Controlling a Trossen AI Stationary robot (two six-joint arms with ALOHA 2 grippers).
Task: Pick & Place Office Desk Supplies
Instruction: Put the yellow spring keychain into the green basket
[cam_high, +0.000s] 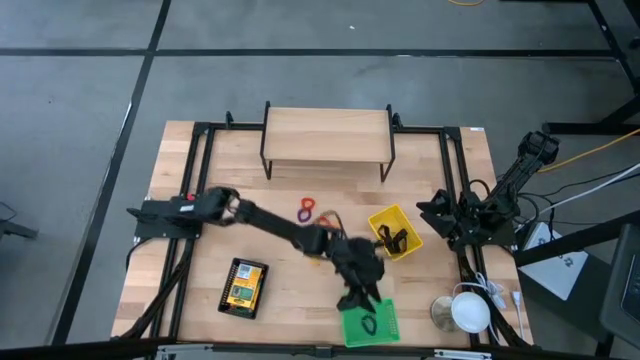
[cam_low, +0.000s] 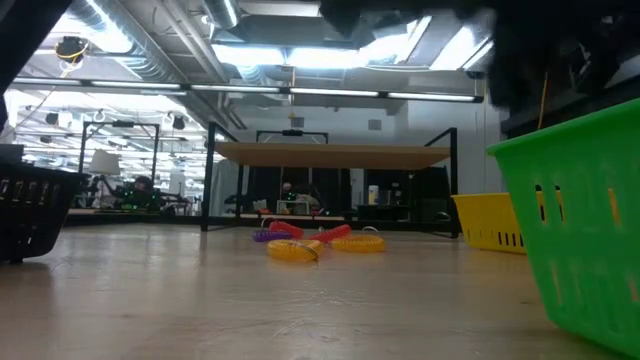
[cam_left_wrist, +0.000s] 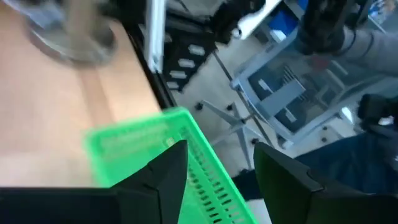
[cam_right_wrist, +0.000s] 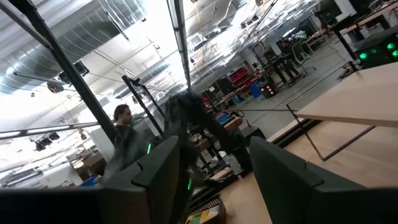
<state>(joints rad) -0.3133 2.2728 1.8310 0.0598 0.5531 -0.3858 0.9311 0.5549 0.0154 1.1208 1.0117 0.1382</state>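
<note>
At the table's left front, a black mesh tray (cam_high: 245, 288) is seen from above, and a flat yellow printed box (cam_high: 243, 286) is held inside it. Further right, near the middle of the table, a purple ring (cam_high: 306, 205) and a red ring (cam_high: 305, 216) are laid touching each other, with an orange ring (cam_high: 328, 221) just beside them; in the low view a yellow ring (cam_low: 293, 250) is seen lying in front of this group. The left arm is stretched across the table from its left-side mount, and the left gripper (cam_high: 364, 301) is held above the rear rim of the green bin (cam_high: 368, 323) at the front edge; its fingers (cam_left_wrist: 163, 175) are kept apart with nothing between them. A dark loop-shaped item is seen on the green bin's floor. Behind that bin, small black clips (cam_high: 392, 239) are contained in the yellow bin (cam_high: 394, 232). At the right edge, the right gripper (cam_high: 436, 208) is held folded near its mount, its jaws parted and empty.
</note>
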